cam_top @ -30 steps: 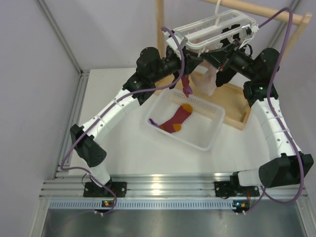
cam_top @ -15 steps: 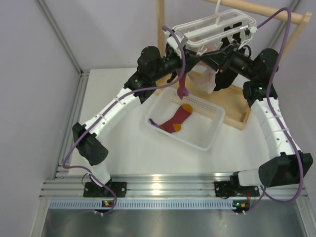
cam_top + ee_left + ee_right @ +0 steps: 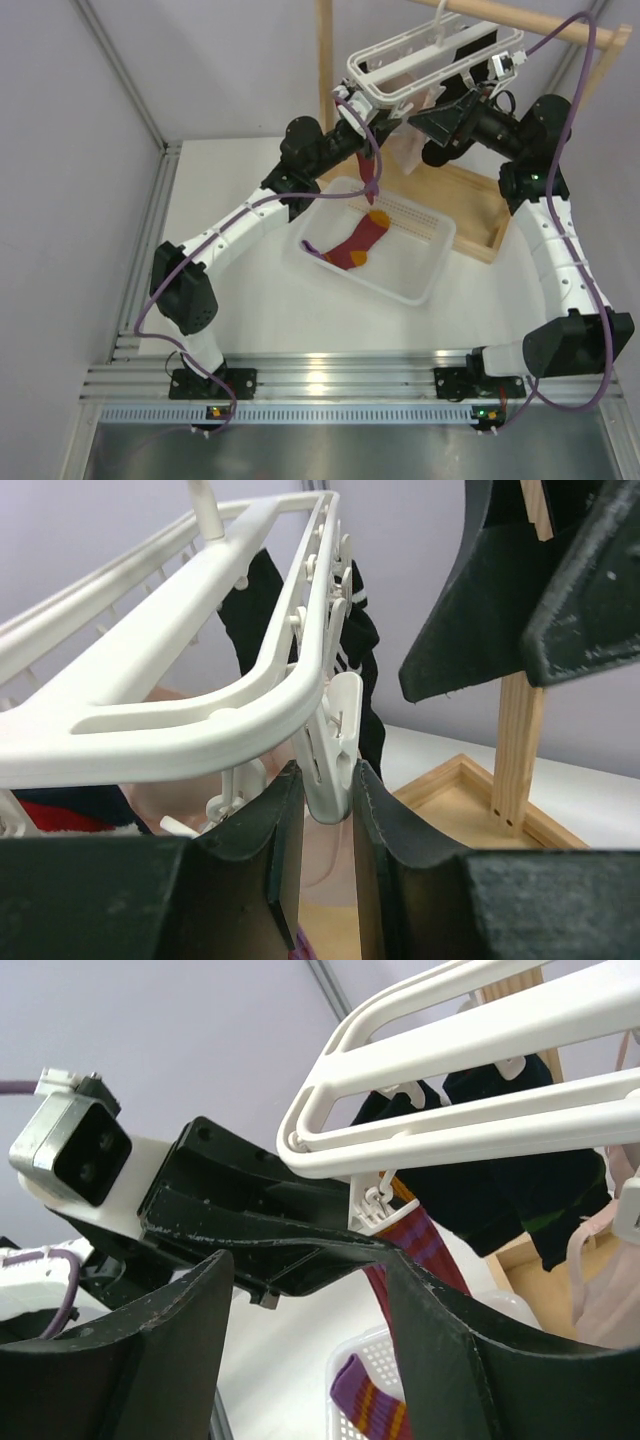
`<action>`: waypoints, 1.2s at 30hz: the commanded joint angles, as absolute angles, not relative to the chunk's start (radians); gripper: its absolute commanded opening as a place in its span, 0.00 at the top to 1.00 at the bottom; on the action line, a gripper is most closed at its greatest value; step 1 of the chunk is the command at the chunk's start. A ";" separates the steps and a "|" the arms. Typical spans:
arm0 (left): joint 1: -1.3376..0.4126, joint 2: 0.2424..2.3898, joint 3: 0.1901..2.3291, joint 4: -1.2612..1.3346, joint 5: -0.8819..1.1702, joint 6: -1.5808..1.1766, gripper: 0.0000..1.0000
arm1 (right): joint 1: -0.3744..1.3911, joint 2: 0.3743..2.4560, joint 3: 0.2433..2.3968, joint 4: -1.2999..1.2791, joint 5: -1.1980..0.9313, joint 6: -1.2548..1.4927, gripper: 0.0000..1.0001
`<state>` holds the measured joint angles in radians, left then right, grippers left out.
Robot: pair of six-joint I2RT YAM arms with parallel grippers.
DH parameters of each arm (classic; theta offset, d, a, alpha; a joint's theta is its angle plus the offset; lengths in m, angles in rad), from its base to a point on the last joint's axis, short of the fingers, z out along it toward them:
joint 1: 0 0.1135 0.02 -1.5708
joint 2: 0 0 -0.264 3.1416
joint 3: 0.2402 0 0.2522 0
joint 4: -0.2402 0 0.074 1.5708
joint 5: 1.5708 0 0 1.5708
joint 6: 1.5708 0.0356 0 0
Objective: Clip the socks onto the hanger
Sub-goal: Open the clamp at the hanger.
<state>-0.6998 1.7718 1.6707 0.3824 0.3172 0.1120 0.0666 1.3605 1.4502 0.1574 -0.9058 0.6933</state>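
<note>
The white hanger (image 3: 385, 92) hangs from the wooden bar, with navy socks (image 3: 500, 1190) clipped under it. My left gripper (image 3: 352, 102) is raised to the hanger's left corner. Its fingertips press both sides of a white peg (image 3: 335, 742). A maroon sock (image 3: 370, 168) with purple and orange stripes hangs from the hanger at that gripper and also shows in the right wrist view (image 3: 418, 1242). A second maroon sock (image 3: 358, 243) lies in the basket. My right gripper (image 3: 418, 135) is open and empty just right of the left one, under the hanger.
The white slotted basket (image 3: 425, 272) sits mid-table. A wooden tray base (image 3: 470, 212) and the rack's upright post (image 3: 323, 60) stand behind it. A pale pink garment (image 3: 412, 152) hangs below the hanger between the grippers.
My left gripper has moved down a little, holding the hanger's left corner peg. The right gripper has opened, and the hanger has tilted a little, left end down.
</note>
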 commanded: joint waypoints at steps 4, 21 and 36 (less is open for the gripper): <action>-0.703 1.746 1.612 0.526 0.420 0.184 1.00 | 0.055 1.361 1.549 0.177 -0.818 0.693 0.43; -0.729 1.789 1.560 0.684 0.425 0.359 1.00 | 0.074 1.463 1.658 0.224 -0.715 0.741 0.60; -0.744 1.792 1.584 0.645 0.336 0.327 1.00 | 0.074 1.307 1.606 0.020 -0.693 0.485 0.55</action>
<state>-0.7307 1.7893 1.5505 0.6804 0.3019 0.3767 0.0692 1.3724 1.6093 0.0368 -0.6880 0.6003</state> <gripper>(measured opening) 0.273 0.442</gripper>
